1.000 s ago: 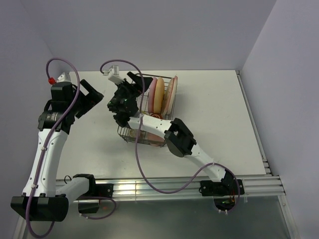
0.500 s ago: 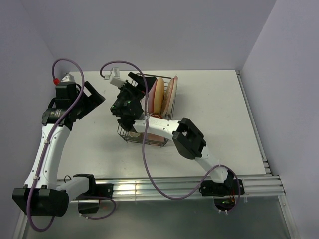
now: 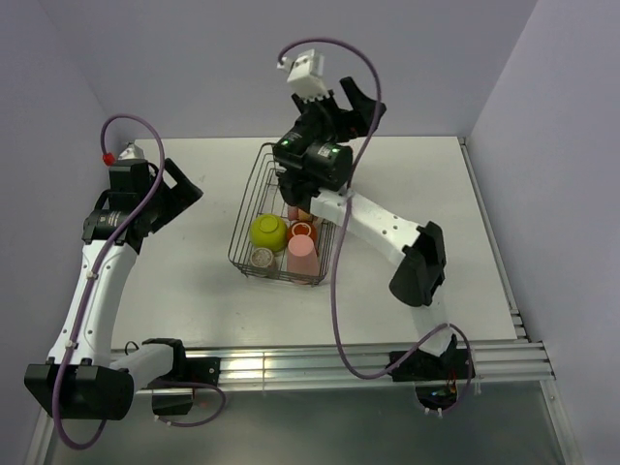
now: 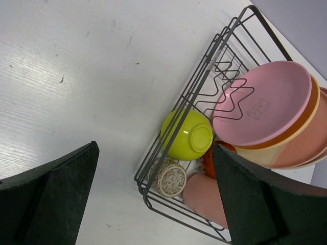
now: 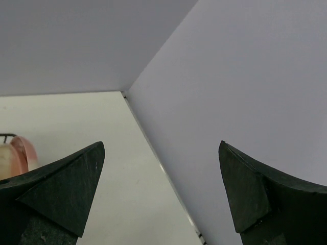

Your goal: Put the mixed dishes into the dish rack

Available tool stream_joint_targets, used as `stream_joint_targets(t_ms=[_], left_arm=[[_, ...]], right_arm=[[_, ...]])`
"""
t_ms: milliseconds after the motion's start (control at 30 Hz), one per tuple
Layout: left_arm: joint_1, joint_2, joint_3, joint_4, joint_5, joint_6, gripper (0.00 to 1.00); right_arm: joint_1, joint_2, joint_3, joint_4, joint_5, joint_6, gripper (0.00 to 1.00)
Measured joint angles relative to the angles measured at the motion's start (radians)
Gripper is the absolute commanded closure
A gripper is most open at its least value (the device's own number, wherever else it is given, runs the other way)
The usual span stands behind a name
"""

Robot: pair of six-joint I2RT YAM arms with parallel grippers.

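The dish rack [image 4: 214, 61] sits on the table [image 3: 426, 194] a little left of centre, its long side running near to far, and as far as I can judge the mixed dishes are all inside it. The plates stand on edge at its far end, leaning against the zigzag wire dividers: the pink plate [image 4: 265, 97] faces my left wrist camera, with the orange-yellow plate [image 4: 305, 116] tucked behind it and the pink-and-cream plate [image 4: 301, 148] behind that. Whether a fourth plate stands farther back I cannot tell. Upright, they take up only the narrow slots, which leaves the near end for the bulkier pieces. There the lime-green bowl [image 4: 187, 133] lies upside down against the rack's left wall. The small grey-beige cup [image 4: 172, 178] sits in the near left corner, the salmon-pink cup [image 4: 204, 196] beside it to the right, and the red-brown mug [image 4: 212, 155] is wedged between the bowl and the plates. My left gripper [image 4: 156, 150] hangs over the table to the left of the rack, looking down at it, fingers spread wide with nothing between them. My right gripper [image 5: 161, 148] is raised high over the rack's far end and points toward the far right corner of the walls, also spread wide and empty. With both tools clear of the wires and no dish visible out on the table, I judge the loading done or very nearly so.
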Motion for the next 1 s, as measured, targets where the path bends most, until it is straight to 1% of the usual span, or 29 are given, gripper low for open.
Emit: stream_joint_targets(t_ms=[67,133,167,200,233,267,300,333,367,400,433,467,500,567,633,767,867,933,1000], left_arm=[[0.0,0.0,0.0,0.0,-0.001,-0.003,0.01],[0.0,0.0,-0.001,0.001,0.0,-0.005,0.01],[0.0,0.0,-0.001,0.0,0.0,-0.006,0.01],[0.0,0.0,-0.002,0.001,0.0,-0.008,0.01],[0.0,0.0,-0.003,0.001,0.001,-0.008,0.01],[0.0,0.0,-0.006,0.001,0.001,-0.01,0.01],[0.0,-0.001,-0.008,0.0,0.002,-0.011,0.01],[0.0,-0.002,-0.011,0.0,0.001,-0.011,0.01],[0.0,-0.003,-0.014,-0.001,0.001,-0.011,0.01],[0.0,-0.003,-0.016,-0.002,0.0,-0.011,0.01],[-0.001,-0.006,-0.018,0.0,-0.001,-0.011,0.01],[-0.001,-0.008,-0.021,0.0,-0.003,-0.011,0.01],[-0.001,-0.011,-0.025,0.0,-0.006,-0.011,0.01],[-0.002,-0.018,-0.034,0.0,-0.009,-0.011,0.01],[-0.002,-0.019,-0.041,0.001,-0.008,-0.011,0.01],[-0.014,-0.019,-0.056,-0.001,-0.008,-0.004,0.01],[-0.031,-0.026,-0.07,0.0,0.002,0.003,0.01],[-0.045,-0.044,-0.09,0.003,0.015,0.015,0.01],[-0.064,-0.074,-0.119,0.007,0.032,0.02,0.01]], right_arm=[[0.0,-0.047,0.022,-0.005,-0.003,0.023,0.0],[0.001,-0.146,-0.047,-0.013,-0.006,0.105,0.0],[0.002,-0.224,-0.112,-0.018,-0.006,0.164,0.0],[0.003,-0.309,-0.195,-0.021,-0.021,0.246,0.0],[0.0,-0.428,-0.312,-0.017,-0.033,0.352,0.0],[-0.002,-0.477,-0.356,-0.014,-0.037,0.399,0.0],[-0.023,-0.566,-0.427,-0.059,-0.064,0.602,0.0],[-0.05,-0.648,-0.463,-0.183,-0.095,0.813,0.0],[-0.082,-0.7,-0.454,-0.332,-0.146,1.013,0.0],[-0.145,-0.739,-0.396,-0.58,-0.25,1.248,0.0],[-0.206,-0.741,-0.316,-0.774,-0.345,1.427,0.0],[-0.246,-0.739,-0.245,-0.908,-0.399,1.543,0.0],[-0.278,-0.726,-0.151,-1.079,-0.463,1.664,0.0],[-0.296,-0.694,-0.056,-1.321,-0.565,1.821,0.0],[-0.296,-0.681,-0.059,-1.506,-0.666,1.936,0.0],[-0.296,-0.644,-0.232,-1.83,-0.856,2.109,0.01],[-0.296,-0.586,-0.378,-2.013,-0.959,2.214,0.01],[-0.296,-0.606,-0.497,-2.063,-1.016,2.268,0.01],[-0.296,-0.69,-0.655,-2.067,-1.089,2.324,0.0]])
